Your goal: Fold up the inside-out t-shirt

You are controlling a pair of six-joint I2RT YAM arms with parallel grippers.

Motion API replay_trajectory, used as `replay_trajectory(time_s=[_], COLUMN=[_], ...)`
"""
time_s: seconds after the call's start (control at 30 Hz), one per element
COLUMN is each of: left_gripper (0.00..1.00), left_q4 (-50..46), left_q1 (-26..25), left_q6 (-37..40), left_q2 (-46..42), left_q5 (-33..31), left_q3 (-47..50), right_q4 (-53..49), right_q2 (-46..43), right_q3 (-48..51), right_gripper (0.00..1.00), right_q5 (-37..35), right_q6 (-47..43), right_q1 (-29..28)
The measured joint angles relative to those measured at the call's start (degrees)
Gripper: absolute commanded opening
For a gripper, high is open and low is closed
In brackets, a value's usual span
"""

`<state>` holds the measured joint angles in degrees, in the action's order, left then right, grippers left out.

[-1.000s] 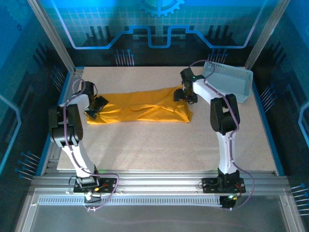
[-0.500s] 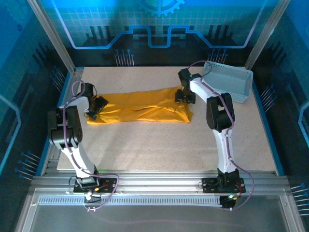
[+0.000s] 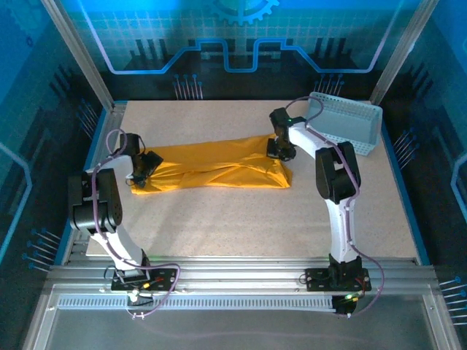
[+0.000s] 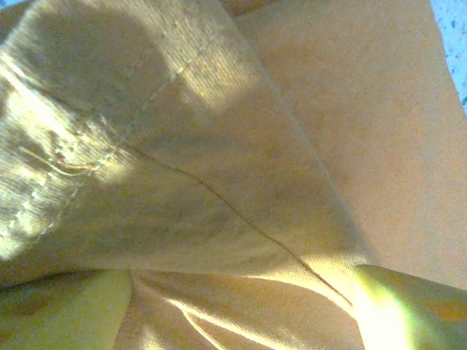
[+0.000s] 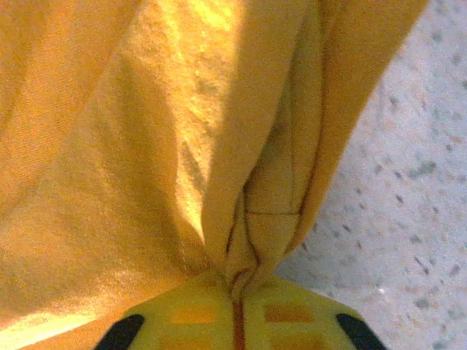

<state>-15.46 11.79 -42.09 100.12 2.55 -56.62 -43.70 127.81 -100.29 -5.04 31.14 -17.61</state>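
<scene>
The inside-out t-shirt (image 3: 211, 164), mustard yellow, lies stretched in a long crumpled band across the middle of the table (image 3: 241, 219). My right gripper (image 3: 280, 149) sits at the shirt's right end. In the right wrist view the right gripper (image 5: 237, 310) is shut, pinching a bunched fold of the t-shirt (image 5: 146, 146) between its yellow fingers. My left gripper (image 3: 141, 170) is at the shirt's left end. In the left wrist view the left gripper (image 4: 233, 313) stands open, its fingertips (image 4: 408, 306) wide apart with the t-shirt's seamed fabric (image 4: 219, 146) lying between them.
A pale grey perforated basket (image 3: 344, 125) stands at the back right, just behind the right arm. Bare speckled tabletop (image 5: 408, 182) runs in front of the shirt and to its right. Aluminium frame posts (image 3: 76, 51) edge the table.
The right gripper has closed from open onto a fold at the shirt's right end. The left arm has shifted slightly left and nearer, its gripper staying open at the left end.
</scene>
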Motion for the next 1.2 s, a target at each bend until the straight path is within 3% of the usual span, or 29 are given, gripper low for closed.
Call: replay_trajectory(time_s=[0.13,0.27,0.43,0.67,0.93,1.2], left_gripper=[0.81,0.82,0.9,0.93,0.76,0.54], left_q4=[0.22,-0.94,-6.6,-12.02,-12.26,-9.53], left_q1=[-0.9,-5.53,-11.39,-12.02,-14.49,-21.44], left_q6=[-0.02,-1.11,-2.43,-1.29,0.68,0.26], left_q2=[-3.32,-8.7,-17.49,-26.58,-16.92,-11.98], left_q5=[0.96,1.7,2.29,1.05,0.76,0.68], left_q3=[3.78,8.96,13.03,11.98,10.54,10.32], right_q4=[-0.61,-3.08,-6.05,-12.68,-22.38,-31.3], right_q2=[-5.18,-13.62,-23.06,-26.01,-20.63,-9.44], right_q3=[6.05,10.6,10.8,6.12,-9.18,-24.55], right_gripper=[0.0,0.0,0.0,0.0,0.0,0.0], right_q5=[-2.43,-7.32,-13.29,-21.11,-28.2,-27.3], right_q6=[-0.28,-2.43,-6.21,-11.39,-13.6,-10.64], right_q1=[0.37,1.29,2.43,-0.7,-13.88,-23.63])
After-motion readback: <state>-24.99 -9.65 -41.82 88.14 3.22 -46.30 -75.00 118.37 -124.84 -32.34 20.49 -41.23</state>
